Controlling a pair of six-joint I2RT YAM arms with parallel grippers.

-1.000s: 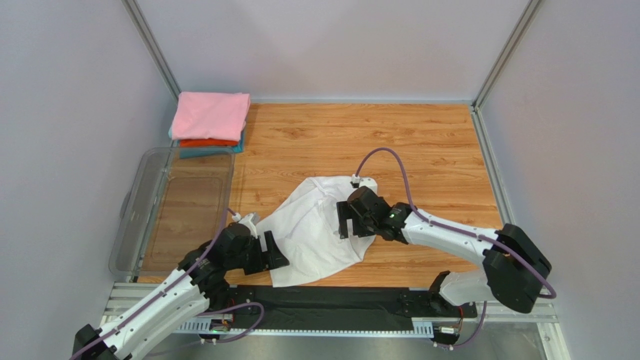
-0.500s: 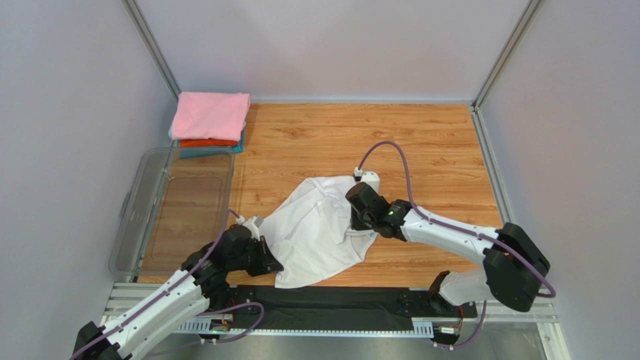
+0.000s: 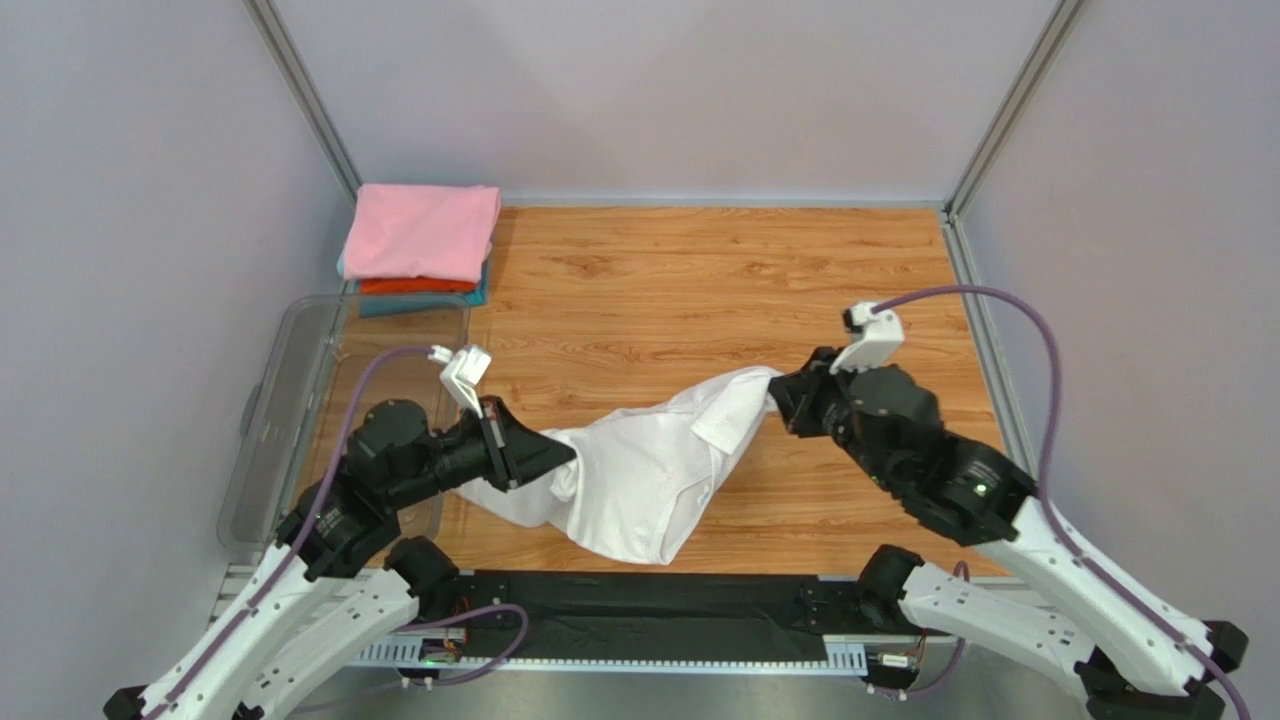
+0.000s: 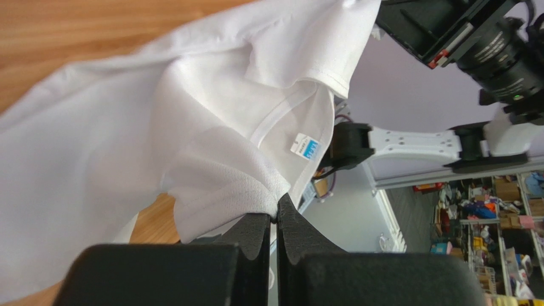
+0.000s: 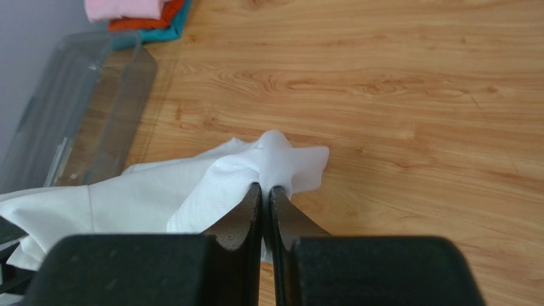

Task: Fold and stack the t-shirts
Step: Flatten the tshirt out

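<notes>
A plain white t-shirt (image 3: 646,465) hangs stretched between my two grippers above the wooden table (image 3: 676,285). My left gripper (image 3: 559,447) is shut on its left end, cloth pinched between the pads (image 4: 276,213). My right gripper (image 3: 775,393) is shut on its right end (image 5: 265,185). The white t-shirt (image 4: 128,140) shows a small light-blue neck label (image 4: 306,147) in the left wrist view. Its lower edge sags to the table. A stack of folded t-shirts, pink (image 3: 421,231) over orange-red (image 3: 413,285) and teal (image 3: 473,296), sits at the back left corner.
A clear plastic bin (image 3: 346,420) lies along the left side of the table, close behind my left arm; the clear bin (image 5: 83,108) also shows in the right wrist view. Grey walls enclose the table on three sides. A black mat (image 3: 661,608) runs along the near edge.
Both grippers closed on the white t-shirt and rose, pulling apart. The left moved up and back, the right swung to the right. The shirt went from a crumpled heap to stretched between them.
</notes>
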